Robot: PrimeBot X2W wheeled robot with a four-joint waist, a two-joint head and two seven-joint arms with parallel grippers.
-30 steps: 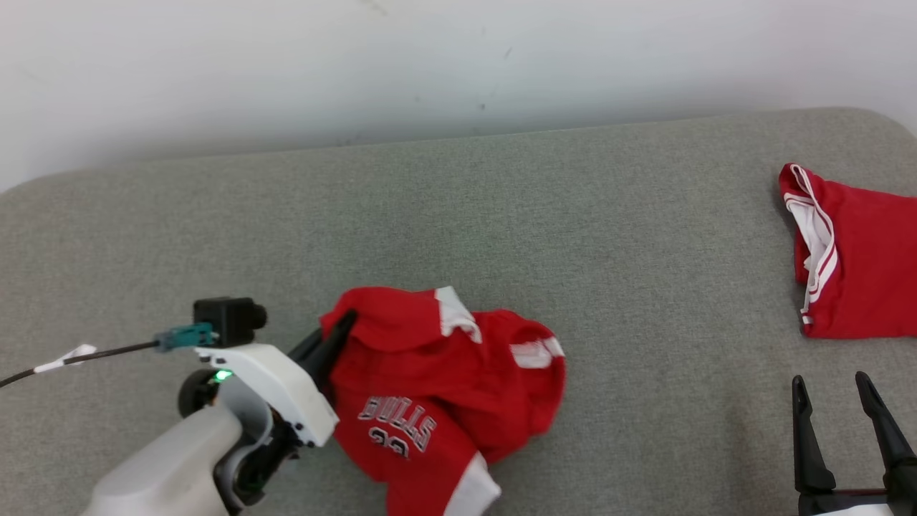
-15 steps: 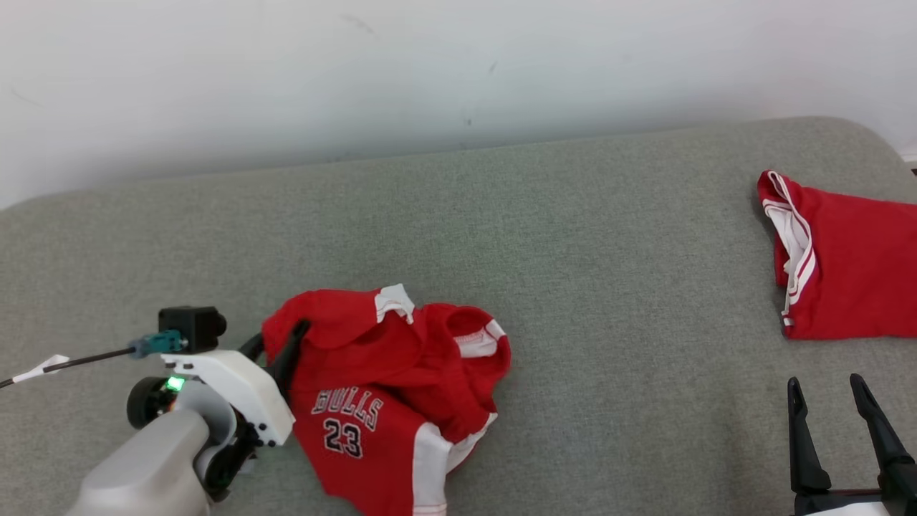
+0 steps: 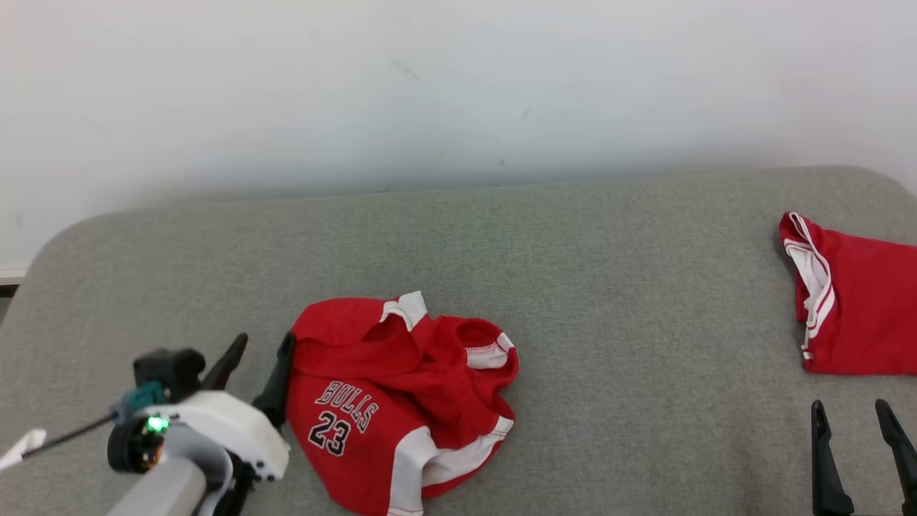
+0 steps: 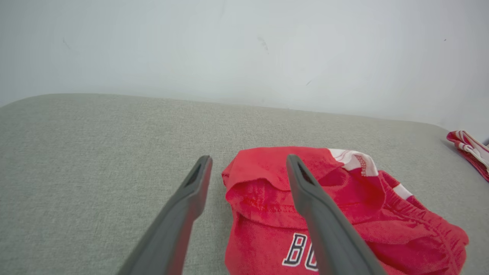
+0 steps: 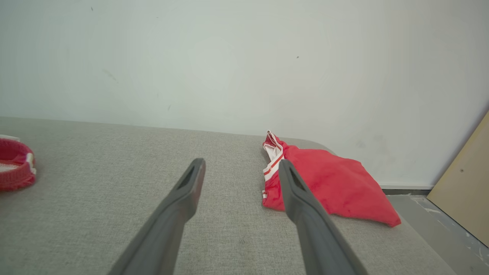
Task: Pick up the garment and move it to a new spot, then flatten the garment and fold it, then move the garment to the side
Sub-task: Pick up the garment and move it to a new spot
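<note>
Although the crumpled red jersey with white trim and "BULLS 23" lettering (image 3: pixel 401 401) is laid near the front edge of the grey fabric-covered bench (image 3: pixel 573 236), left of its middle, it is not yet flattened. The left gripper (image 3: pixel 263 345) is found spread at the jersey's left edge, with nothing pinched. The right gripper (image 3: pixel 849 408) is spread and empty near the front right corner. It is judged that two opposite edges should be taken and drawn apart low, so that layers are not trapped.
</note>
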